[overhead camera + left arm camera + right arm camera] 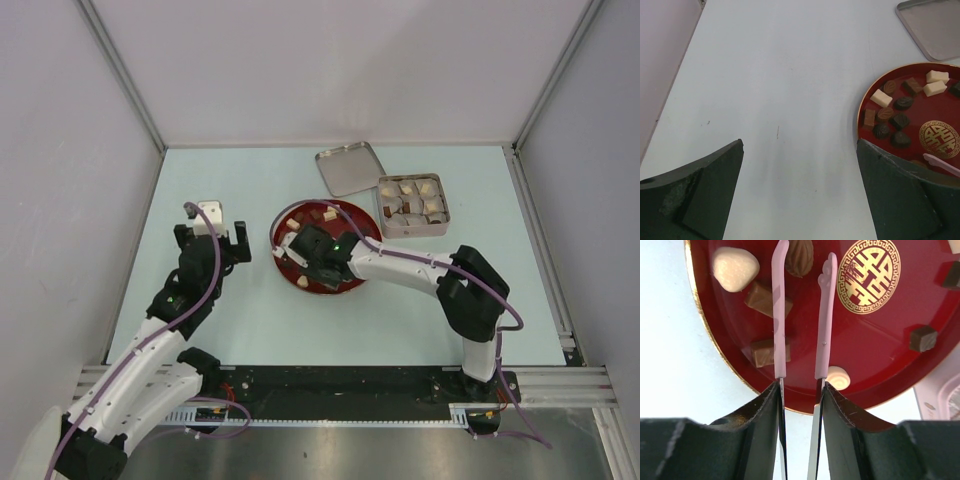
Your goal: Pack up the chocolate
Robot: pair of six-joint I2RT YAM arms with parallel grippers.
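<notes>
The chocolate lies on a red plate (352, 216) with a gold emblem: brown, dark and cream pieces (892, 112). More pieces sit in an open metal tin (412, 205). My right gripper (305, 255) is over the plate's near-left part and is shut on thin pink tongs (825, 315). The tong arms stand apart with nothing between them. Their tips reach an oval brown candy (800, 257), with brown blocks (762, 297) to their left. My left gripper (212, 232) is open and empty over the table, left of the plate.
The tin's lid (350, 168) lies upside down behind the plate, left of the tin. White walls close in the table on the left, back and right. A cream swirl candy (838, 377) and a dark cube (922, 337) lie near the plate's edge.
</notes>
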